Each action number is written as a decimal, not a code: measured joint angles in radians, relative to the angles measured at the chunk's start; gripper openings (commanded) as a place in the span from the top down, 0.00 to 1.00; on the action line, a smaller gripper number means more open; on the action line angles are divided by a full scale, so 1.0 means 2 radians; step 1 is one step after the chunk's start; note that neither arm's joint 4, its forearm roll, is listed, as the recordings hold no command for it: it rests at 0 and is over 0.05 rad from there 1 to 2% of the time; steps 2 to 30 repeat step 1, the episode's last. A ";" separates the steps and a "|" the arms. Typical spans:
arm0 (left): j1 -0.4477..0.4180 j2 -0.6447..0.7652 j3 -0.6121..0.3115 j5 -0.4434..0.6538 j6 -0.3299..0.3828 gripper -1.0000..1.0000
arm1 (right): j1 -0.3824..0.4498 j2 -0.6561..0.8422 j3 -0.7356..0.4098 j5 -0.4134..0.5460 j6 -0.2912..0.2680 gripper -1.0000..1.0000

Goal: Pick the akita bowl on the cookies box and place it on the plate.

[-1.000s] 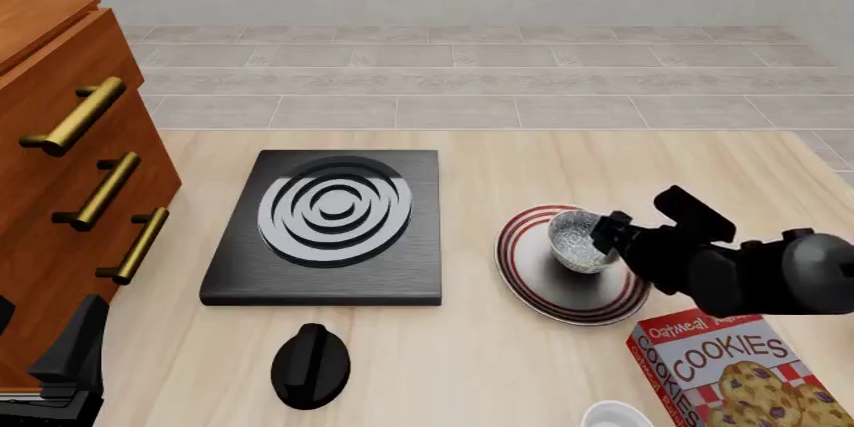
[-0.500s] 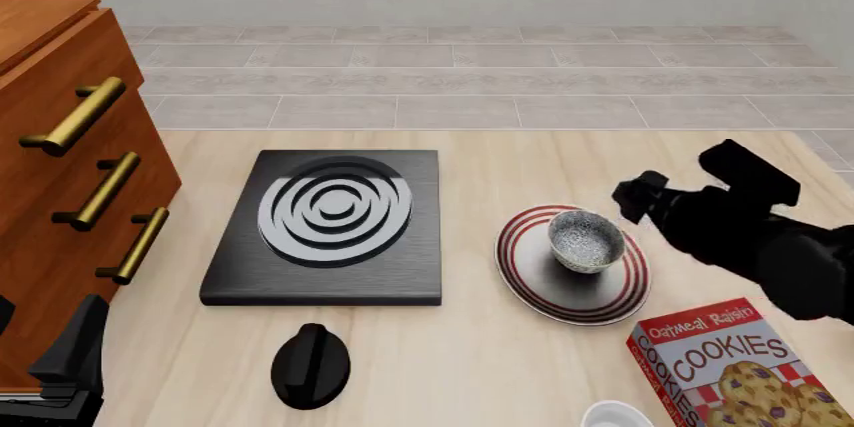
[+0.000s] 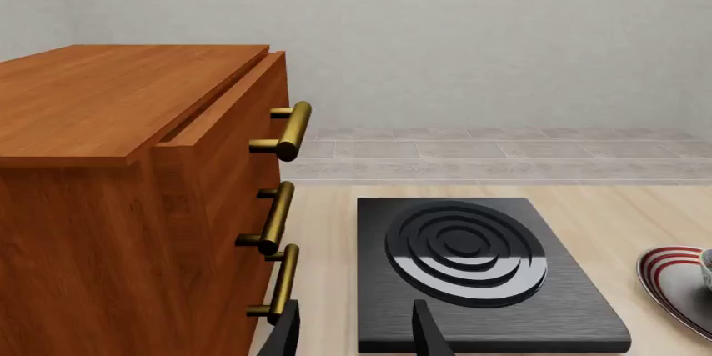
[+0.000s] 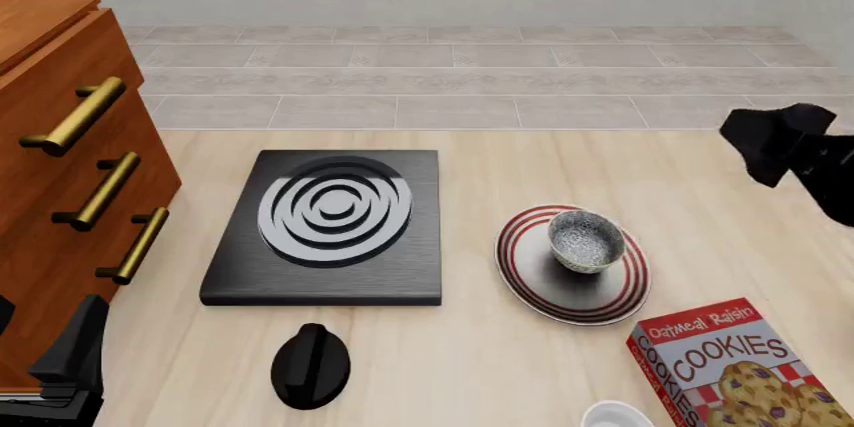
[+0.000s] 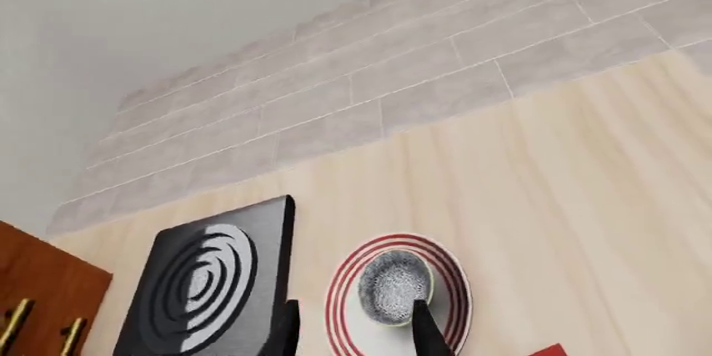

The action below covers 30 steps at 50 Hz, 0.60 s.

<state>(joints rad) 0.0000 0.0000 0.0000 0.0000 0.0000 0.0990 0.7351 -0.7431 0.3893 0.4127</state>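
Observation:
The akita bowl (image 4: 585,240), speckled inside, stands upright on the red-ringed plate (image 4: 534,285), right of the table's middle. Nothing holds it. The cookies box (image 4: 738,361) lies flat at the front right with nothing on it. My right gripper (image 4: 763,144) is raised at the far right, well away from the bowl. In its wrist view the right gripper (image 5: 356,333) is open and empty, with the bowl (image 5: 392,286) and plate (image 5: 454,276) far below. My left gripper (image 4: 78,345) rests at the front left, and in its own view the left gripper (image 3: 358,336) is open.
A black slab with grey-white rings (image 4: 327,225) lies left of the plate. A wooden drawer cabinet (image 4: 67,167) with brass handles stands at the left edge. In front of the slab sits a black knob (image 4: 310,365), and a white round object (image 4: 617,415) is beside the box.
My right gripper let go of the bowl on the plate, then rose and pulled back to the right. The bowl stays on the plate. The left arm has not moved.

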 measured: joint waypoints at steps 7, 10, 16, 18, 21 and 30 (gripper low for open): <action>0.000 0.000 0.000 0.000 0.000 0.00 | -0.001 -0.010 -0.002 0.007 -0.002 0.00; 0.000 0.000 0.000 0.000 0.000 0.00 | -0.001 -0.010 -0.002 0.007 -0.002 0.00; 0.000 0.000 0.000 0.000 0.000 0.00 | -0.001 -0.010 -0.002 0.007 -0.002 0.00; 0.000 0.000 0.000 0.000 0.000 0.00 | -0.001 -0.010 -0.002 0.007 -0.002 0.00; 0.000 0.000 0.000 0.000 0.000 0.00 | -0.001 -0.010 -0.002 0.007 -0.002 0.00; 0.000 0.000 0.000 0.000 0.000 0.00 | -0.001 -0.010 -0.002 0.007 -0.002 0.00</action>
